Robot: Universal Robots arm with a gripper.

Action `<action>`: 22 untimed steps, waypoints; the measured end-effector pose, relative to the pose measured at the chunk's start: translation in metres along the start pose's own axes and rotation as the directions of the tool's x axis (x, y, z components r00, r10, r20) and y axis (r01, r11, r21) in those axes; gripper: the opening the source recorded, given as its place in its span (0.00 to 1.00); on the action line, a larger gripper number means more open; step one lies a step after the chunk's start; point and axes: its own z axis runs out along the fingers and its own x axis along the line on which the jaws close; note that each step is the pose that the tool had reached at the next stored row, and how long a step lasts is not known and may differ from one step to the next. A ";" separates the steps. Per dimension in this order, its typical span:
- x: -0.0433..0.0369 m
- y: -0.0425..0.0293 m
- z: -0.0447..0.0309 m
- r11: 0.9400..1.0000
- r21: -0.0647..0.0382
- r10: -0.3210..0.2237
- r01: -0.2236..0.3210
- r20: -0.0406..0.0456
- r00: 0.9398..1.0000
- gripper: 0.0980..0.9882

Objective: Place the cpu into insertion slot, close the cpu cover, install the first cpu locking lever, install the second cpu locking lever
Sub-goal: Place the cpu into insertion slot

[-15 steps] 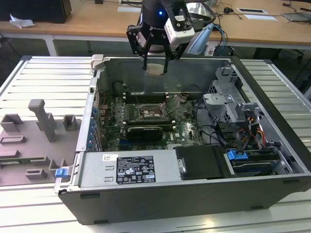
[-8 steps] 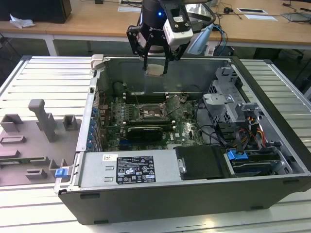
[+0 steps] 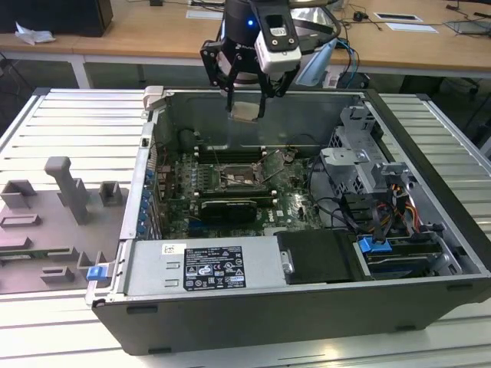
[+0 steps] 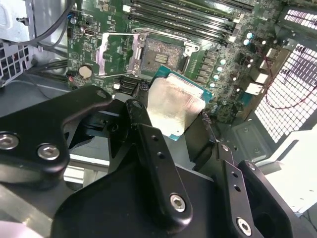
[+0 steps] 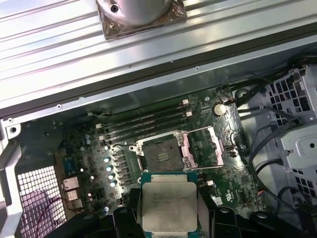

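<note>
My gripper hangs above the open computer case, shut on the cpu, a small square chip with a pale metal top. In both wrist views the cpu sits between the black fingers, well above the board. The insertion slot lies bare on the green motherboard, below and ahead of the chip. The cpu cover is swung open beside the slot. Thin wire levers stand raised around the socket.
Black memory sticks run along the far side of the socket. A drive cage with cables fills the case at the exterior view's right, a power supply the near side. A grey fixture tray lies outside the case wall.
</note>
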 end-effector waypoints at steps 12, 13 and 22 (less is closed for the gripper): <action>-0.0001 -0.0003 0.0037 0.998 -0.001 0.064 -0.064 0.005 0.998 0.49; -0.0001 -0.0003 0.0041 0.998 -0.002 0.068 -0.068 0.006 0.998 0.49; -0.0001 -0.0006 0.0070 0.995 -0.002 0.104 -0.104 0.009 0.994 0.49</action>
